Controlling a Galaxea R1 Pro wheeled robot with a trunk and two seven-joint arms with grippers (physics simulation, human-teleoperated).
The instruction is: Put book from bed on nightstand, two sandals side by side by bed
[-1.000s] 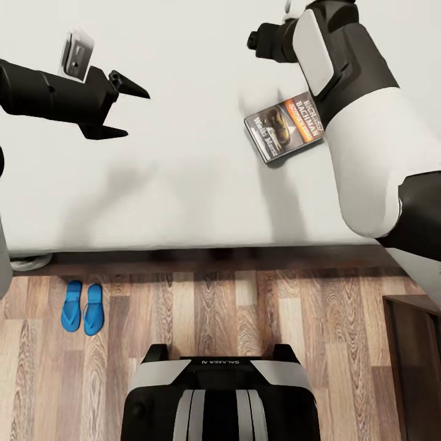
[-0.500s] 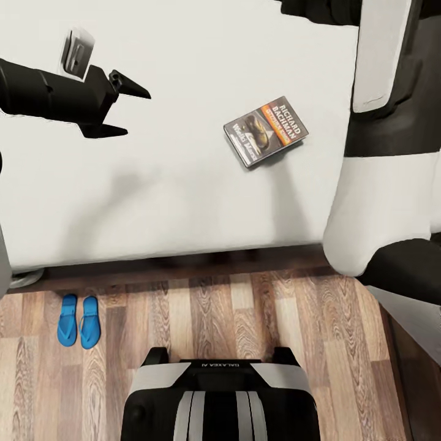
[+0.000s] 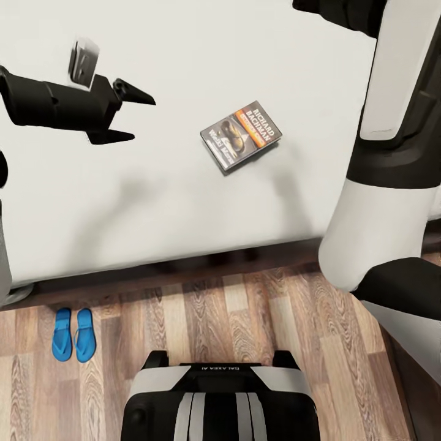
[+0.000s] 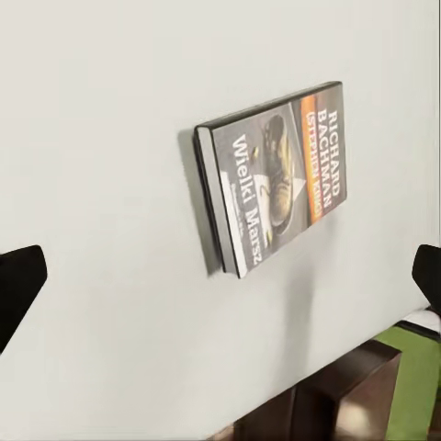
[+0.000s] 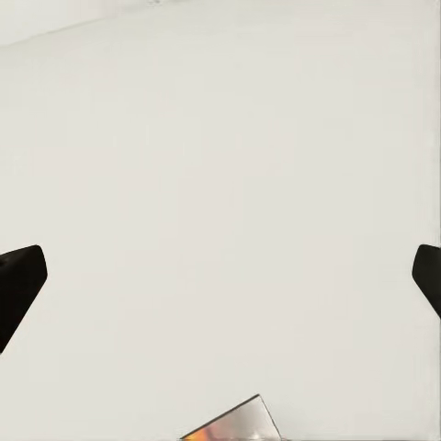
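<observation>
The book (image 3: 241,135) lies flat on the bed's pale mattress (image 3: 184,55), its dark cover with white lettering and an orange band facing up. The left wrist view looks onto the book (image 4: 276,179) from close by. My left gripper (image 3: 142,118) hovers open over the mattress, left of the book and apart from it. My right gripper (image 5: 220,285) is open above bare mattress, with nothing between its fingers. The two blue sandals (image 3: 73,334) lie side by side on the wood floor near the bed's dark frame (image 3: 184,264). A nightstand is partly in view.
My right arm (image 3: 380,159) stands tall along the right side, covering the bed's corner. My base (image 3: 220,398) sits on the plank floor in front of the bed. A grey corner with an orange edge (image 5: 230,424) shows in the right wrist view.
The whole head view has shifted, so the book and sandals sit further left in the picture. My right arm has swung up and its gripper has left the head view. The left gripper stays open.
</observation>
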